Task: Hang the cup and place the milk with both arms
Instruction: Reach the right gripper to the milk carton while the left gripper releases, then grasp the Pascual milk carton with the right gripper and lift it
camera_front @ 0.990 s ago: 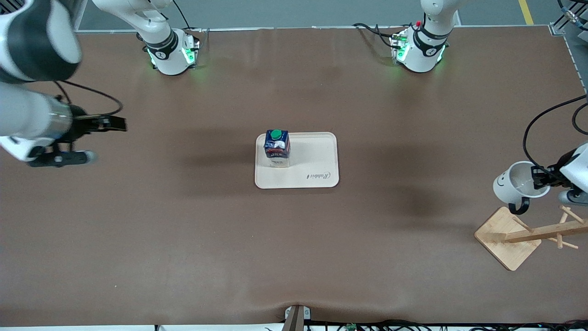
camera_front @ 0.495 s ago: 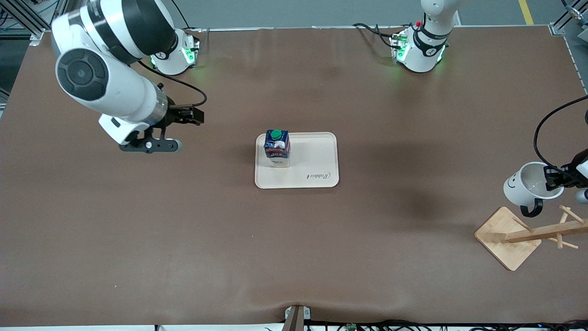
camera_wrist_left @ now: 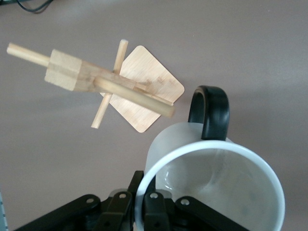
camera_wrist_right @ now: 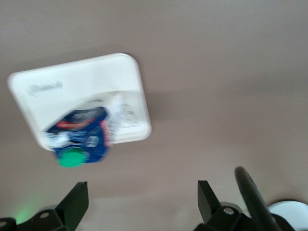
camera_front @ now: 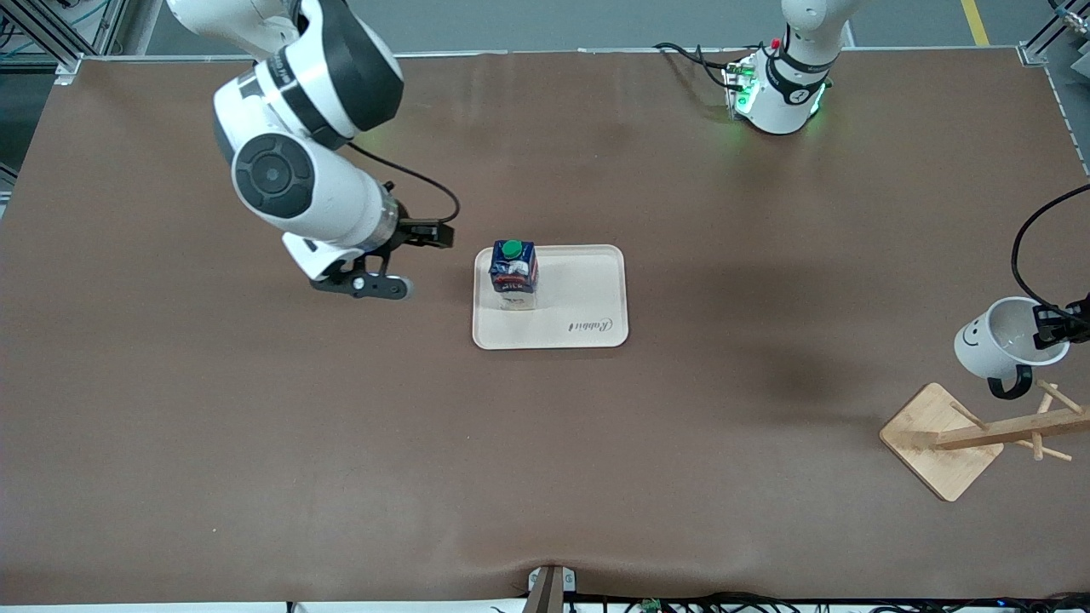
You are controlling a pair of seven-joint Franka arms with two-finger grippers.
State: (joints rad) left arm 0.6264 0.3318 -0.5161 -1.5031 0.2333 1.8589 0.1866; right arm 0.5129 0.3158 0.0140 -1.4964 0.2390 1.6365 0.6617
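Observation:
The white cup [camera_front: 996, 345] with its black handle and smiley face hangs in the air, tilted, over the wooden rack [camera_front: 979, 434] at the left arm's end of the table. My left gripper [camera_front: 1054, 328] is shut on the cup's rim. The left wrist view shows the gripper [camera_wrist_left: 144, 192] pinching the rim of the cup [camera_wrist_left: 216, 183], with the rack's pegs [camera_wrist_left: 130, 94] just under the handle. The dark blue milk [camera_front: 513, 274] stands on the cream tray [camera_front: 588, 289]. My right gripper [camera_front: 409, 260] is open and holds nothing, beside the tray toward the right arm's end. From the right wrist the gripper [camera_wrist_right: 142, 197] faces the milk [camera_wrist_right: 79, 139].
The rack's square wooden base [camera_front: 941, 438] lies near the table's edge at the left arm's end. Both arm bases [camera_front: 779, 94] stand along the table edge farthest from the front camera. Bare brown tabletop [camera_front: 545, 477] surrounds the tray.
My right arm has swung in from the table's right-arm end to just beside the tray, still open. My left gripper has carried the cup closer to the rack's pegs.

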